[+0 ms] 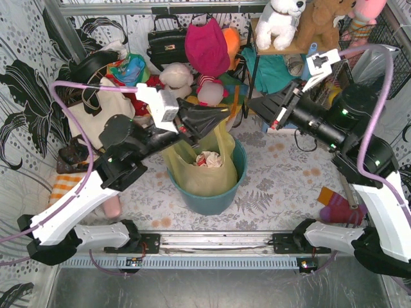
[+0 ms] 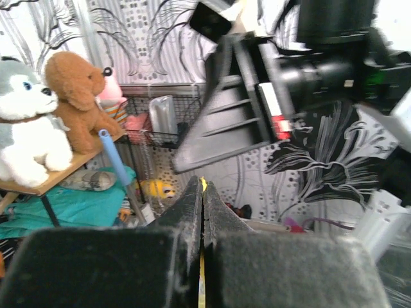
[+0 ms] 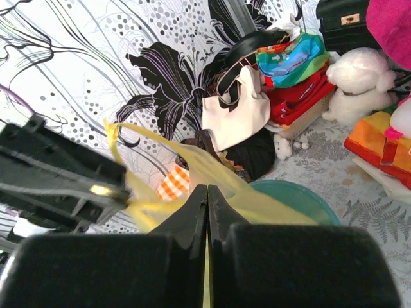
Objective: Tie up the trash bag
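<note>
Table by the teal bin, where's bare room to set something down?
Bare tablecloth right of the teal bin up to the striped sock, plus a strip between bin and front rail. Behind, bags and plush toys crowd.

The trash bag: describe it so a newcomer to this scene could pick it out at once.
On the flowered table, find the round teal bin near its middle. The trash bag sits in that bin and rises above its rim. It alone is thin, see-through yellow plastic, with crumpled white-and-red paper inside, unlike the cream tote bag behind.
</note>
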Robot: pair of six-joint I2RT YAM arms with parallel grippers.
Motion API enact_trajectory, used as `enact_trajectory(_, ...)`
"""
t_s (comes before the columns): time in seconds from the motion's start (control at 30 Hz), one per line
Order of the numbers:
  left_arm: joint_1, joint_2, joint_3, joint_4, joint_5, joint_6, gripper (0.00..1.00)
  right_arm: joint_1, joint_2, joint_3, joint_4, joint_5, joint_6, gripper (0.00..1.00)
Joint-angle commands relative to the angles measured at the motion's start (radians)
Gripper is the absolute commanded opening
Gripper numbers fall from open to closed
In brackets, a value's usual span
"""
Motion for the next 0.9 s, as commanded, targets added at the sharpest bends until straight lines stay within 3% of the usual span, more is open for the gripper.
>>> enact_trajectory(0.0,0.003,-0.061,-0.046,-0.054,0.121,-0.061,0.01,-0.002,0.058,0.068,0.081,-0.046,-0.062,0.0)
enact_trajectory(0.23,0.003,-0.168,-0.219,0.006,0.205,-0.102,0.02,-0.002,0.2,0.149,0.17,-0.304,-0.105,0.01)
enact_trajectory(0.4,0.003,-0.241,-0.308,0.041,0.236,-0.111,0.02,0.016,0.307,0.234,0.202,-0.488,-0.132,0.14)
enact_trajectory(0.7,0.004,-0.309,-0.375,0.047,0.236,-0.124,0.02,0.162,0.487,0.473,0.06,-0.429,-0.224,0.47)
enact_trajectory(0.87,0.004,-0.342,-0.405,0.043,0.215,-0.126,0.03,0.228,0.594,0.605,-0.024,-0.37,-0.216,0.49)
